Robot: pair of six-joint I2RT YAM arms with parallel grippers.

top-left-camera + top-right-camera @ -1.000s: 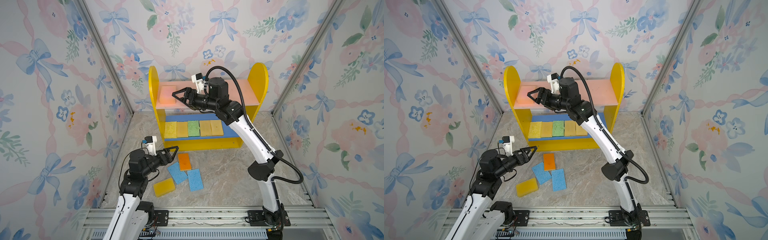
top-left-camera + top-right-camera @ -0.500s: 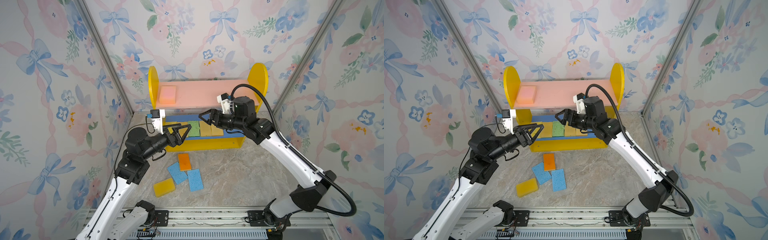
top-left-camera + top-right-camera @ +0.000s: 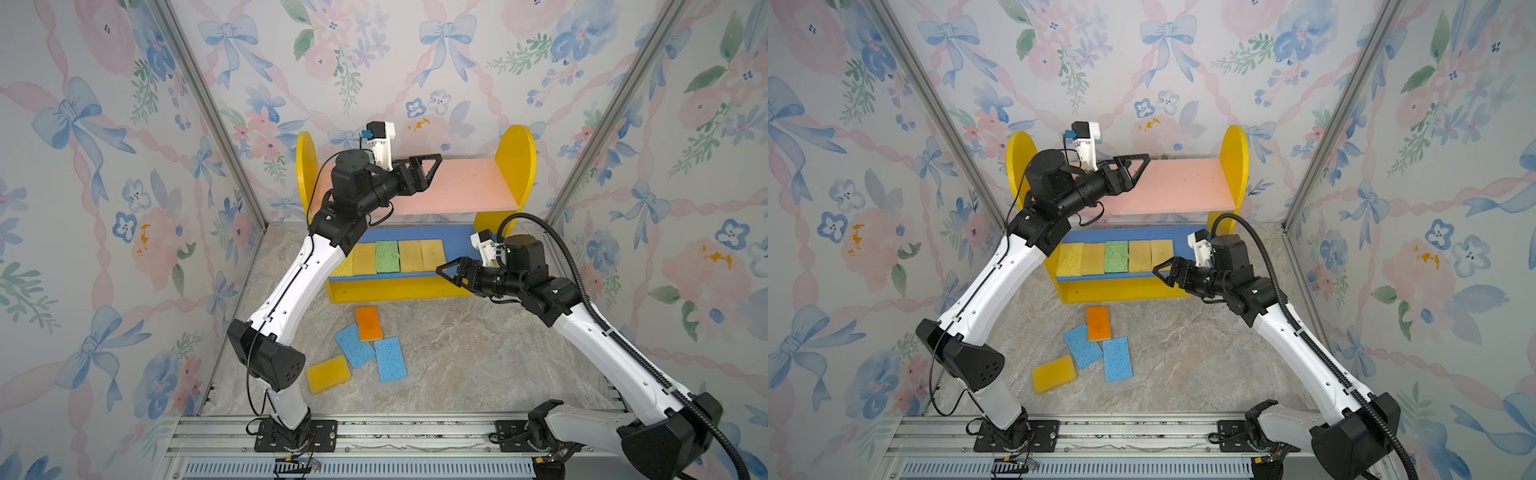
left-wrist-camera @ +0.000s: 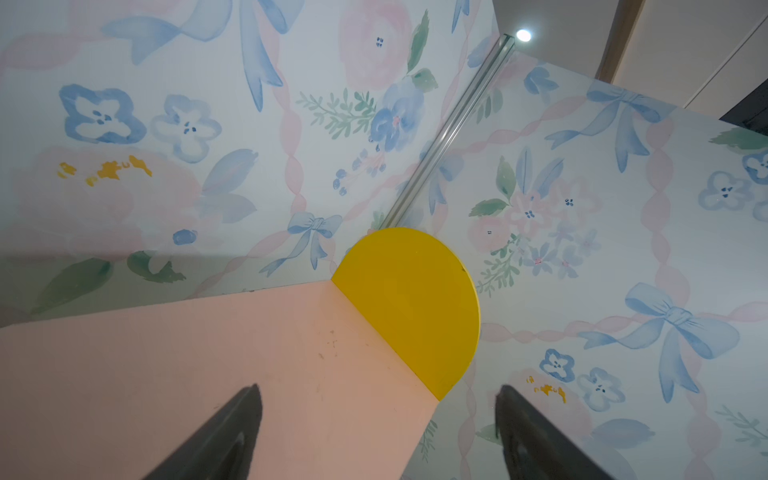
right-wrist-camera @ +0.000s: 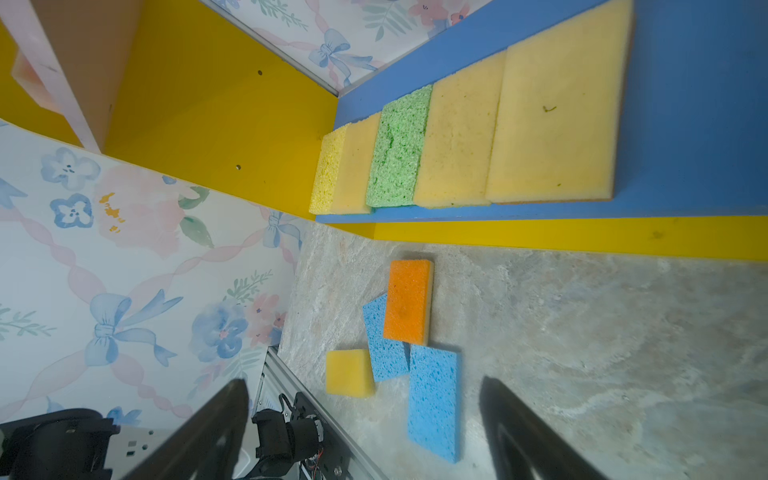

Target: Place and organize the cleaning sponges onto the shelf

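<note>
While a row of sponges [image 3: 387, 257] lies edge to edge on the blue lower board [image 3: 457, 241] of the shelf [image 3: 515, 166], your left gripper [image 3: 430, 170] hangs wide open and empty over the pink upper board [image 3: 469, 187]. Your right gripper [image 3: 446, 275], also spread and empty, probably aims for the four loose sponges [image 3: 368, 323] on the floor [image 3: 478, 353].

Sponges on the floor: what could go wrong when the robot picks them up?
The orange sponge lies partly on a blue sponge, so lifting either may drag the other. The blue lower board has bare room to the right of its row of five sponges, but another sponge set down too close might shove that row.
</note>
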